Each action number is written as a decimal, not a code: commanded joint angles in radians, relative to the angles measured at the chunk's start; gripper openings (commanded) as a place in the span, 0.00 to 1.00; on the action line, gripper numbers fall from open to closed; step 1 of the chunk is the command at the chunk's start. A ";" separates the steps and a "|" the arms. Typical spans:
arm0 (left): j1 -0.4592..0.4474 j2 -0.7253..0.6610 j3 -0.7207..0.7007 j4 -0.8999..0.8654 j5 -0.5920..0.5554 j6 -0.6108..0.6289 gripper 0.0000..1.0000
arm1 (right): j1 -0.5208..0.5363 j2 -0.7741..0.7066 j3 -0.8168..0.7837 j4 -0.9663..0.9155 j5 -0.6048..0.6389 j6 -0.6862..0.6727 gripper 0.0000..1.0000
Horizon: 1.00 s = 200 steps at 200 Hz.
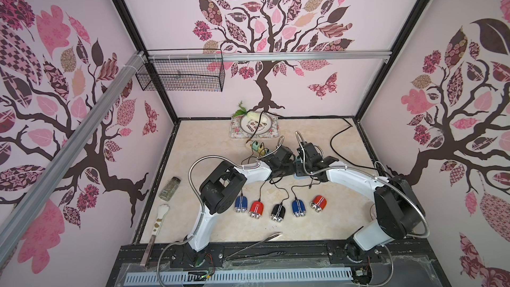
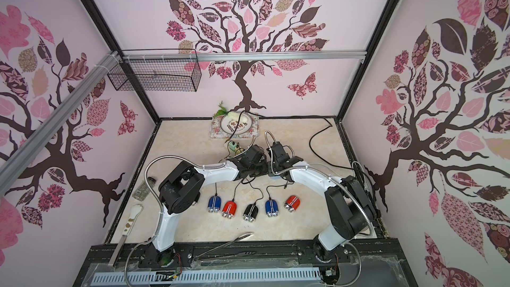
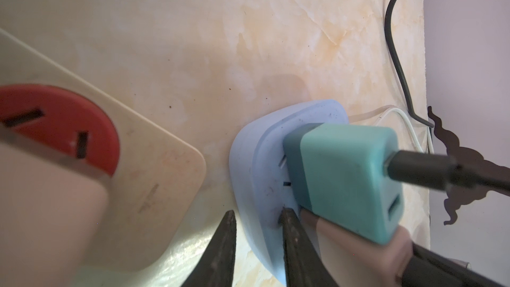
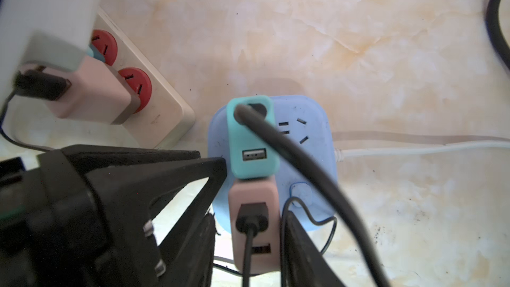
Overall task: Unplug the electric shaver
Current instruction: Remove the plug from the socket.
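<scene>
Presently the right gripper [image 4: 249, 216] stands astride the pink adapter [image 4: 254, 191], which is plugged into the blue socket [image 4: 320, 144]. Its jaws are apart. One finger [image 4: 298, 244] lies against the adapter's side and the opposite one shows a sliver of light beside it, so the adapter is not clamped. A black lead [image 4: 248, 249] is plugged into the adapter's face, between the fingers. The teal adapter [image 4: 237, 139] sits just beyond the fingertips, touching the pink one, on the same socket.

The left gripper [image 3: 258, 213] is set at the socket's rim, fingers narrowly apart, one on the socket's face and one just off its edge. Whether they pinch it cannot be told.

The shavers [image 1: 278, 212] lie in a row well behind both grippers, toward the arm bases, untouched. Which shaver the lead serves cannot be traced.
</scene>
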 commanded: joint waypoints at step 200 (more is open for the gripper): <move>0.016 0.055 0.018 -0.031 0.024 -0.019 0.29 | -0.020 0.006 0.021 0.012 0.023 -0.005 0.29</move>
